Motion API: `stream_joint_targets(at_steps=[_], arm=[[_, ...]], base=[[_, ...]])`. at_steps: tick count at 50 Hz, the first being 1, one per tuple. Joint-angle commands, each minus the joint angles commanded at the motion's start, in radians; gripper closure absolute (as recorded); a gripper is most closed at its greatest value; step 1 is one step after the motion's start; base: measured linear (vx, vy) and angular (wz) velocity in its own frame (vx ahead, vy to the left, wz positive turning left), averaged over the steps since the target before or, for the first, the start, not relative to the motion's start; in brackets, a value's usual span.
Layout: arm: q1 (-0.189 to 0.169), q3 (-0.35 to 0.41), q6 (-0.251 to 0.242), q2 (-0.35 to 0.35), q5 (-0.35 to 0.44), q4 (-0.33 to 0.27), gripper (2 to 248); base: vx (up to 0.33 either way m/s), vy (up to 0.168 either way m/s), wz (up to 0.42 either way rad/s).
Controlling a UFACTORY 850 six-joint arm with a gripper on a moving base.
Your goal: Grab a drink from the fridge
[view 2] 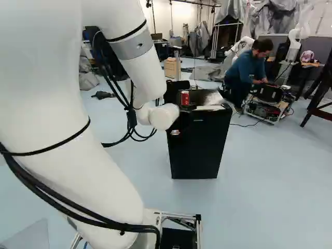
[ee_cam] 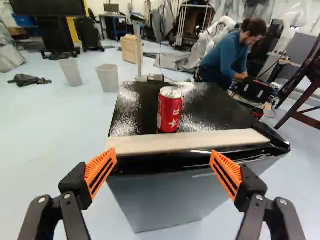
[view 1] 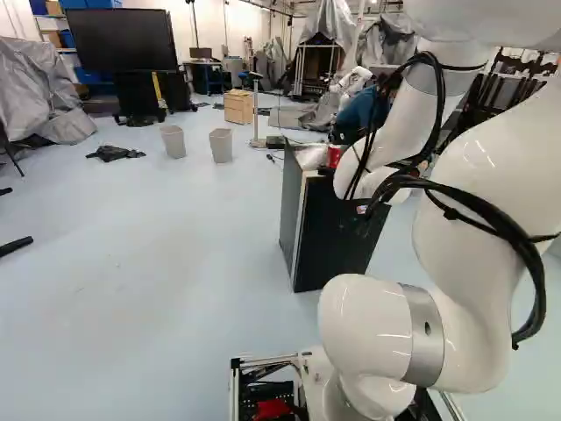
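Note:
In the wrist view my gripper [ee_cam: 164, 167] stands open, its orange-padded fingers wide apart with nothing between them. Ahead of it is the small black fridge [ee_cam: 155, 195], its door side facing the fingers. On the fridge's glossy top, behind a pale strip along the front edge, a red drink can [ee_cam: 170, 111] stands upright, beyond the fingers and not touching them. The right base view shows the can [view 2: 185, 97] and the fridge [view 2: 199, 145] beyond my wrist; the fingers cannot be made out there. The fridge door looks closed, and its inside is hidden.
Two grey bins [view 1: 221, 145] and a wooden box [view 1: 238, 106] stand on the floor beyond the fridge. A person [ee_cam: 225, 55] crouches behind the fridge, beside another robot's base [view 2: 264, 108]. A dark chair [ee_cam: 305, 95] stands at the far right of the wrist view.

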Motion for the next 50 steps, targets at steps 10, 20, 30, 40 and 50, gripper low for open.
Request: stream_joint_targets(at_steps=[10,20,30,40,50], arm=[[0.011,-0.048,0.0,-0.045,0.053,0.024,3],[0.022,-0.1,0.0,-0.093,0.062,0.029,3],[0.032,-0.153,0.0,-0.158,0.063,0.029,3],[0.042,-0.208,0.0,-0.226,0.075,0.029,3],[0.049,-0.264,0.0,-0.288,0.115,0.029,3]], base=[[0.0,0.0,0.0],[0.0,0.0,0.0],[0.0,0.0,0.0],[0.0,0.0,0.0],[0.0,0.0,0.0]])
